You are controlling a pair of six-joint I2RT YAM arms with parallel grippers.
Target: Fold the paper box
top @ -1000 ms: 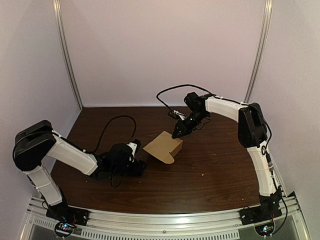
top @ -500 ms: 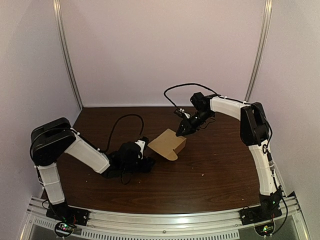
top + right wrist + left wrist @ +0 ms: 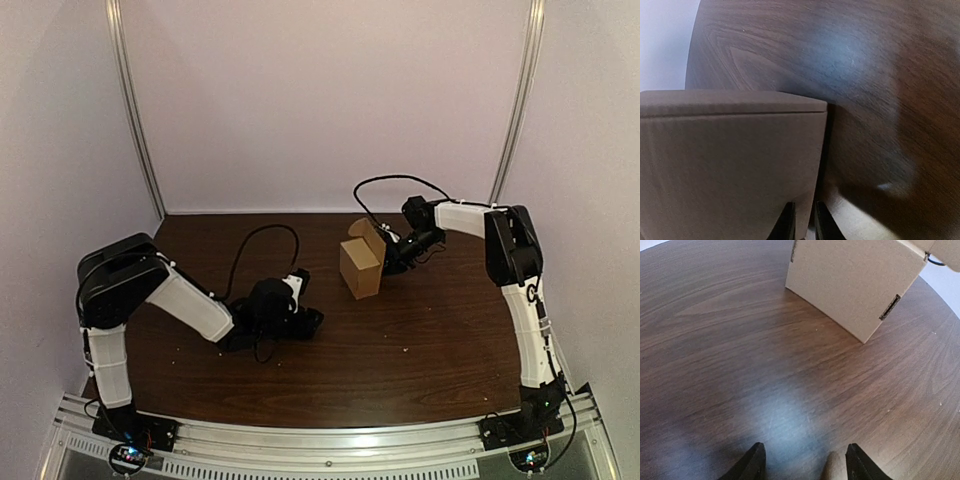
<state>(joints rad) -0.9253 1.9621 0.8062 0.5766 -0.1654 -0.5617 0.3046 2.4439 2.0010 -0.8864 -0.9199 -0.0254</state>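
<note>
Bare tabletop [image 3: 765, 390] between left tool [image 3: 805, 456], box [image 3: 855, 280]

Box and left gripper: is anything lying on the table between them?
No. In the left wrist view, only bare brown table shows between the open left gripper and the paper box. Nothing lies there.

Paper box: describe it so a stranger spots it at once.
On the dark wooden table, look just beyond centre. The paper box stands upright there, held by the right gripper. It is the only tan cardboard thing in the scene.
</note>
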